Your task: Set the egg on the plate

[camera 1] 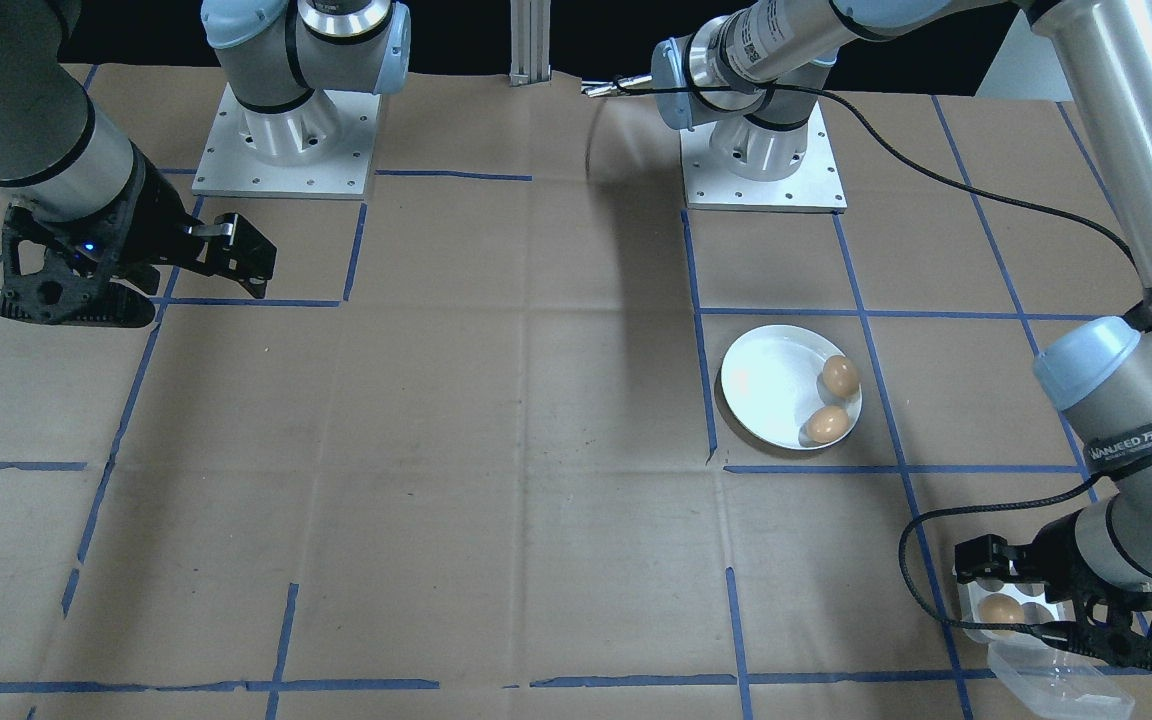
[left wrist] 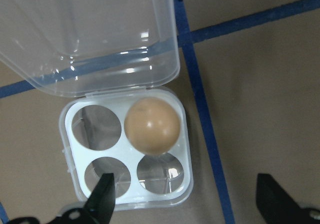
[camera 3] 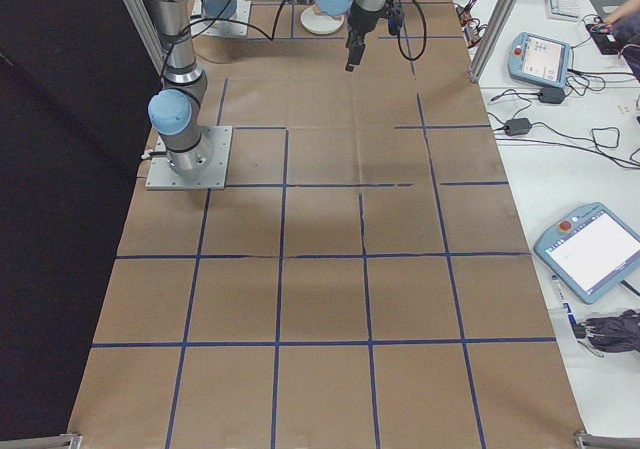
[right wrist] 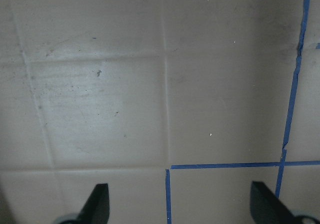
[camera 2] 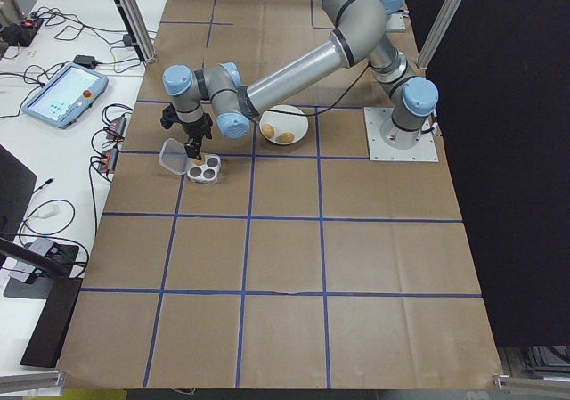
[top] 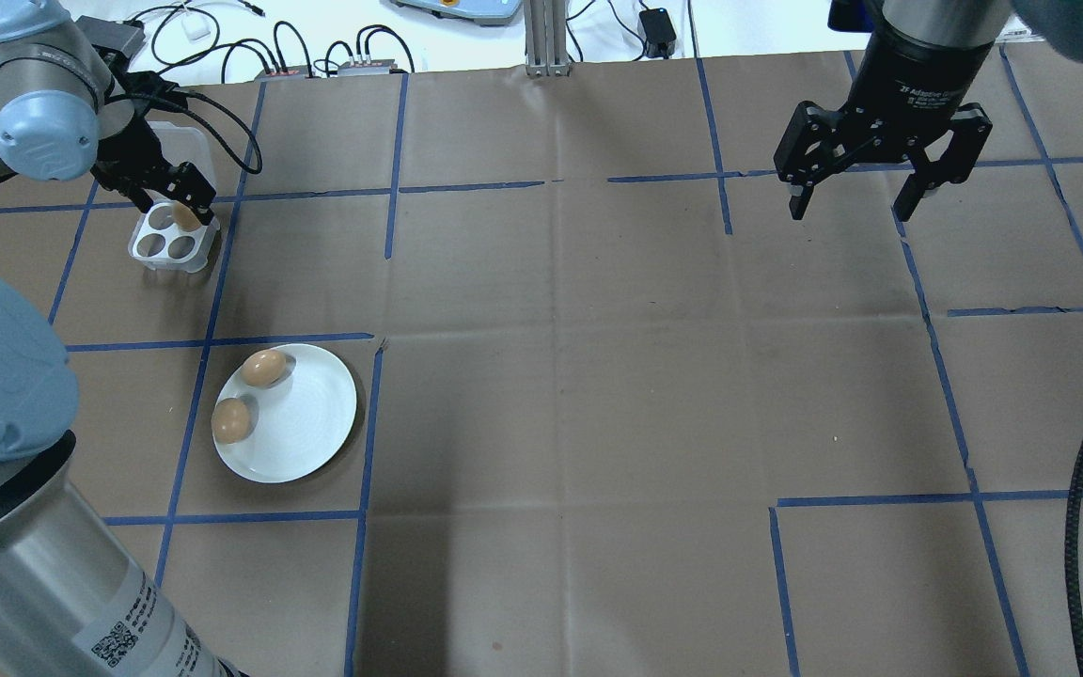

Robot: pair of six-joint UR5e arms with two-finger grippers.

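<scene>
One egg (left wrist: 152, 125) sits in the egg tray (left wrist: 75, 151), in a far cup on the right side as our left wrist camera sees it. The other three cups hold nothing. The tray's clear lid (left wrist: 90, 34) lies flipped open behind it. Our left gripper (left wrist: 185, 196) hangs right over the tray with its fingers spread wide, and it has nothing in it. Two more eggs (top: 263, 368) lie on the white plate (top: 306, 423), near its left edge in the overhead view. The plate is on the brown desk (top: 598, 376), nearer to us than the tray. Our right gripper (top: 856, 202) is far off on the right, wide open, holding nothing.
</scene>
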